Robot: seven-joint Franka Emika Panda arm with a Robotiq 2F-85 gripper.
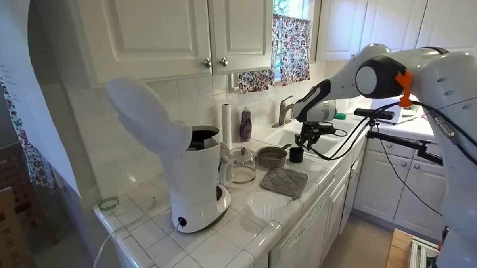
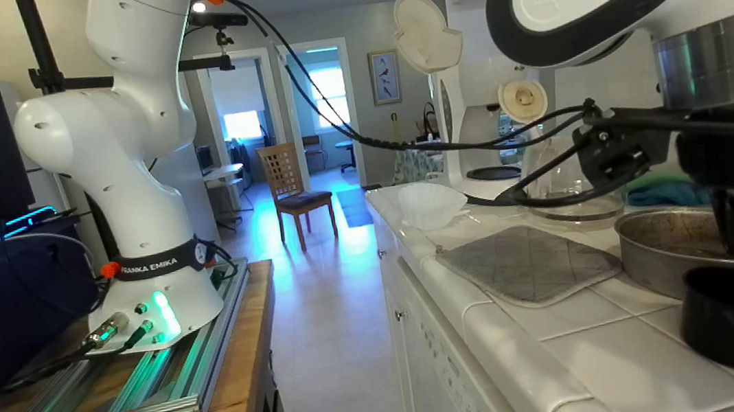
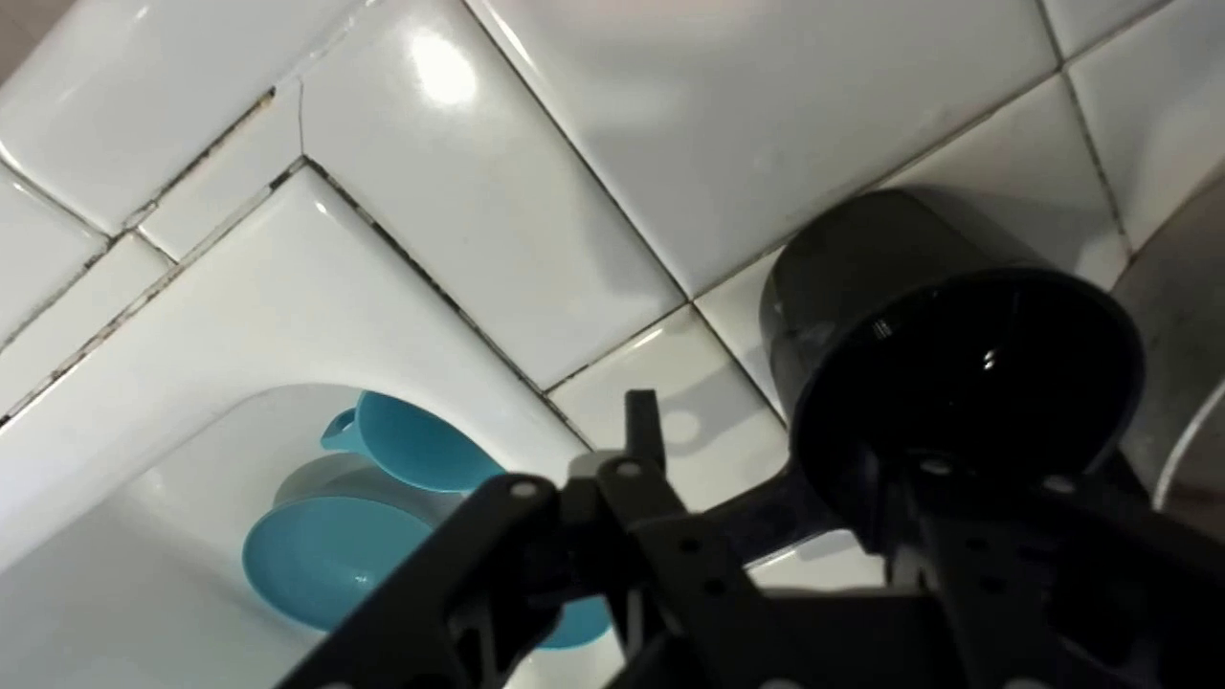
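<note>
White cabinets (image 1: 163,28) line a home kitchen, with a floral curtain (image 1: 295,48) at the window (image 1: 282,2) and a white tiled counter (image 1: 235,235) running to a sink (image 3: 239,316). On that counter, close to the sink, a black cup (image 3: 943,316) stands upright with its mouth up. The gripper (image 3: 783,431) hangs pointing down right above the cup's sink side: in both exterior views its fingers (image 3: 643,421) reach about the level of the cup's rim, and in the wrist view the cup lies under the right half of it. The 2 fingers stand partway apart. The tip of 1 is over the counter, apart from the cup's side; the other is dark against the cup's mouth and hard to make out. A dark bar (image 3: 780,512) crosses between them lower down, and I cannot tell whether it is the cup's handle, nor whether the fingers have hold of it. Just beside the cup is a metal pan (image 1: 271,157), with a grey pot holder (image 1: 285,182) near both and a glass carafe (image 1: 243,166) near the pan. The white coffee maker (image 1: 193,176), lid raised, stands well apart from the gripper, a paper filter (image 1: 265,206) near it on the counter's edge. In the sink lie at least 2 teal cups (image 3: 330,560)
</note>
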